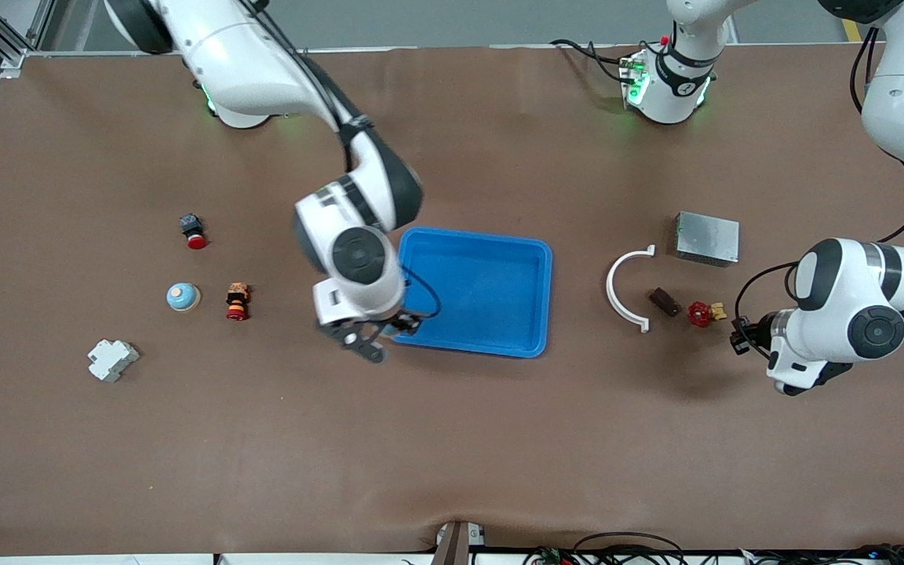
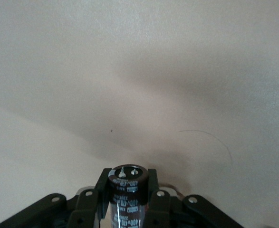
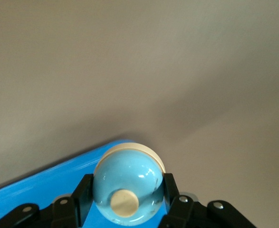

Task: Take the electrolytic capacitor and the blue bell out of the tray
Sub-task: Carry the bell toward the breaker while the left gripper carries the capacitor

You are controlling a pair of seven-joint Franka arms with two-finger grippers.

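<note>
Since both items must leave the tray (image 1: 534, 298) | right end effector (image 3: 129, 202) grips blue bell (image 3: 127, 187) over tray's corner | left end effector (image 2: 128, 199) clamps electrolytic capacitor (image 2: 127, 190) above bare desk (image 2: 139, 71), clear of tray

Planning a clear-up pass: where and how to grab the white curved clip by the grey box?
Grip the white curved clip at mid-arc from straight above, jaws straddling the thin band, one inside the curve, one outside. It lies flat, and the small brown block sits at its open side, toward the left arm's end, so mid-arc is probably clearest.
</note>
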